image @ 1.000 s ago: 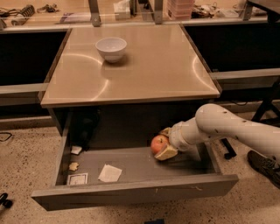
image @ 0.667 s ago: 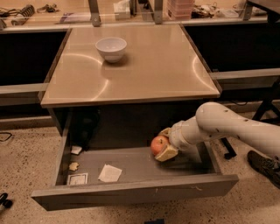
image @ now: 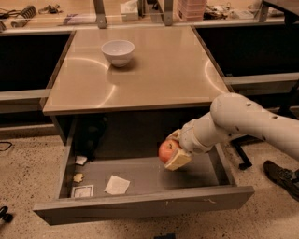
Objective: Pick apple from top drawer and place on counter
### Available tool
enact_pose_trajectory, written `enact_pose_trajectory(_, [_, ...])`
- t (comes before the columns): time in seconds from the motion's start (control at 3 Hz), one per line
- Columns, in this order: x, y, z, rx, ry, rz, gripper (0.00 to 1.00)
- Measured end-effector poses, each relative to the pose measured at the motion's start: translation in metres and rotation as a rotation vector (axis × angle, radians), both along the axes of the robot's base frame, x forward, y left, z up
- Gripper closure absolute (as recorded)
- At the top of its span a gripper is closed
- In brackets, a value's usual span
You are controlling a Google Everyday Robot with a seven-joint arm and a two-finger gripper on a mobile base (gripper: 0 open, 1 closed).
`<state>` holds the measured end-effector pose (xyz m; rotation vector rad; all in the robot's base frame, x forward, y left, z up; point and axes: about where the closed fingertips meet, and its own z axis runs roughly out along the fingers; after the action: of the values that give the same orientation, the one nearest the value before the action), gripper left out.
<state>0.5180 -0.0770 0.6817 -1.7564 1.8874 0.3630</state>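
The top drawer (image: 140,205) stands pulled open below the counter (image: 154,74). My gripper (image: 172,150) reaches into the drawer from the right on a white arm and is shut on the red-orange apple (image: 165,151). It holds the apple a little above the grey drawer floor, right of the middle. One tan finger (image: 178,159) shows below the apple and the other lies behind it. Paper scraps (image: 116,185) lie on the drawer floor at the left.
A white bowl (image: 117,51) stands on the counter at the back left. A cluttered workbench (image: 140,11) runs along the back. A dark object (image: 88,135) sits in the drawer's back left corner. A person's shoe (image: 280,173) is on the floor at the right.
The gripper has lifted the apple slightly off the drawer floor. The arm has risen a little with it.
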Motion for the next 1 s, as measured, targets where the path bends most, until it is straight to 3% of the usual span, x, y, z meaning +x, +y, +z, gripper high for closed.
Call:
enact_pose_trajectory(0.33, [-0.003, 0.007, 0.052, -0.028, -0.029, 0.003, 1.0])
enact_pose_trajectory(0.67, [0.013, 0.02, 0.11, -0.032, -0.11, 0.004, 1.0])
enact_pose_trajectory(1.0, [0.043, 0.032, 0.165, -0.007, -0.232, 0.004, 1.0])
